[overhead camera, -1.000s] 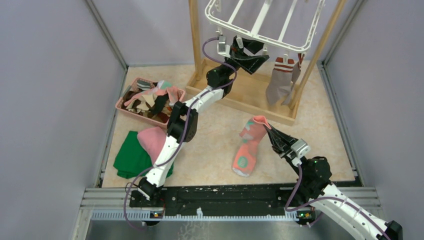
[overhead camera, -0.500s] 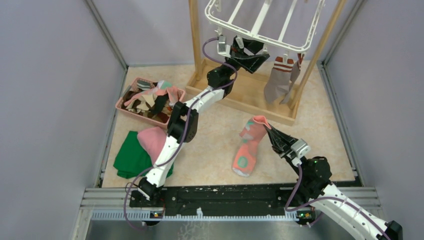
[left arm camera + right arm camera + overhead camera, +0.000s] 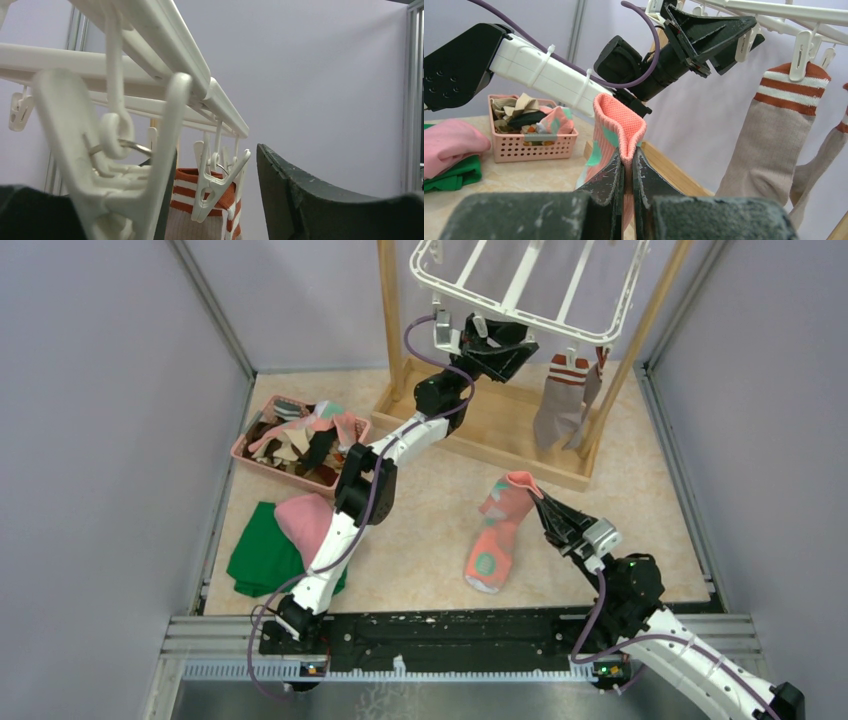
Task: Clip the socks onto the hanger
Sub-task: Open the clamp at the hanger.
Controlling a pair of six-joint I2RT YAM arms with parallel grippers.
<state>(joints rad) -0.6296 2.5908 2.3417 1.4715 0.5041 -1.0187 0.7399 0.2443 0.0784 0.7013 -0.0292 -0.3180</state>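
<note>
- The hanger (image 3: 520, 308) hangs inside the wooden stand (image 3: 492, 432) at the far side of the table. Its frame lies roughly flat, and its near long rim slants across the top view from upper left to lower right.
- The left gripper (image 3: 500, 345) is raised to that near rim. Its jaws stand apart with a white clip (image 3: 112, 165) between them. The right-hand finger (image 3: 310, 200) is clear of the clip; whether the other one touches it cannot be told.
- The right gripper (image 3: 628, 155) is closed tight on the cuff edge of the salmon pink sock (image 3: 497, 530).
- That sock's cuff is lifted off the table, mouth up. Its long axis runs down from the cuff to the toe, which hangs above the tabletop and points toward the near edge.
- A grey-brown sock (image 3: 769, 135) hangs by its red-and-white striped cuff from a clip at the right of the rim. Its long axis is vertical, toe down.
- More socks are heaped in the pink basket (image 3: 262, 462) at the far left.
- A pink cloth (image 3: 303, 520) lies on a green cloth (image 3: 258, 545) near the left arm.
</note>
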